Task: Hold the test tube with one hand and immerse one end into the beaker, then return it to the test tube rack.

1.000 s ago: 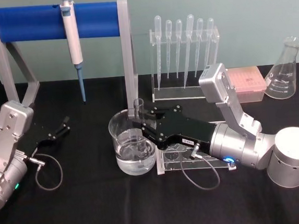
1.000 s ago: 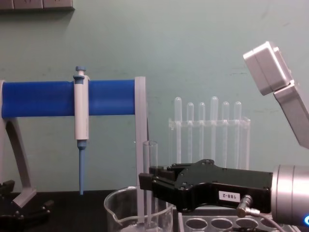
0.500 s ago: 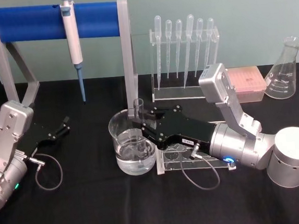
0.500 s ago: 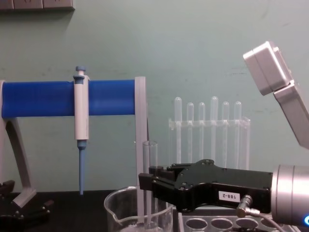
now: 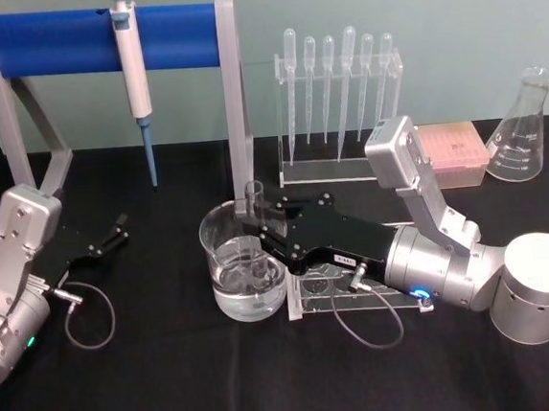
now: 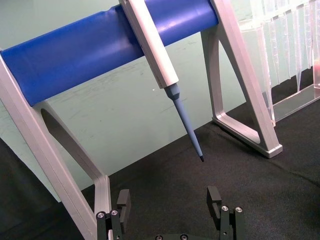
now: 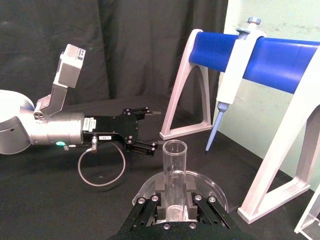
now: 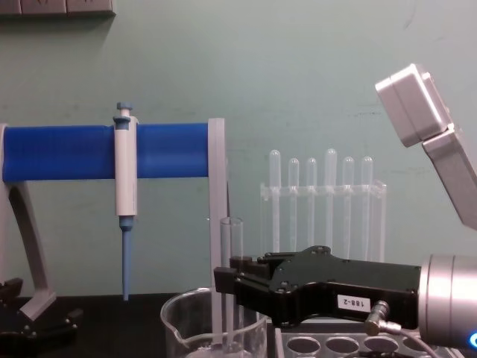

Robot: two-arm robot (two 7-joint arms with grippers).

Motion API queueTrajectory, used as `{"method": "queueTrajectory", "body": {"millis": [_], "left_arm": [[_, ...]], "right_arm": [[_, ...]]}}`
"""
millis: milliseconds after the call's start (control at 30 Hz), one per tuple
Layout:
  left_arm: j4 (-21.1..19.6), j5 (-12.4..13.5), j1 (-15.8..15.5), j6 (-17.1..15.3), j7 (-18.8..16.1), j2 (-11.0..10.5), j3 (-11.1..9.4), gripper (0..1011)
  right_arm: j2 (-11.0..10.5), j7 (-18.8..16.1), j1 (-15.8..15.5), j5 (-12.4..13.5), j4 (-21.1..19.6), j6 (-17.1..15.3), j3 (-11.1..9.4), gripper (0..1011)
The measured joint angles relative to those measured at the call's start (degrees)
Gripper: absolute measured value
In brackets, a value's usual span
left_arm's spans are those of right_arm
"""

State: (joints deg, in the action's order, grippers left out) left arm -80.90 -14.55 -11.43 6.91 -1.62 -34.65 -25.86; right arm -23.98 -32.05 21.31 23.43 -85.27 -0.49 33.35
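Observation:
The test tube [image 5: 253,198] stands upright inside the beaker [image 5: 222,239], and its lower end dips into the clear liquid there. My right gripper [image 5: 260,228] reaches in from the right over the beaker's rim and is shut on the tube's middle. In the chest view the test tube [image 8: 233,242] rises above the right gripper [image 8: 227,287] and the beaker [image 8: 186,321]. The right wrist view shows the test tube [image 7: 174,170] clamped between the fingers [image 7: 159,197]. My left gripper [image 5: 118,229] rests open at the table's left, away from the beaker.
A blue bar stand [image 5: 68,41] holding a blue-tipped pipettor [image 5: 133,69] spans the back left. A pipette rack [image 5: 338,104], a pink tip box [image 5: 453,151] and a flask [image 5: 523,131] line the back right. A clear tube rack [image 5: 335,292] lies under my right gripper.

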Motion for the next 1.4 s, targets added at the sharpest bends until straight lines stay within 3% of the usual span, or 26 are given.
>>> {"method": "queueTrajectory", "body": {"millis": [1400], "left_arm": [[0.00,0.00,0.00,0.00,0.00,0.00,0.00,1000]], "right_arm": [[0.00,0.00,0.00,0.02,0.00,0.00,0.00,222]]}}
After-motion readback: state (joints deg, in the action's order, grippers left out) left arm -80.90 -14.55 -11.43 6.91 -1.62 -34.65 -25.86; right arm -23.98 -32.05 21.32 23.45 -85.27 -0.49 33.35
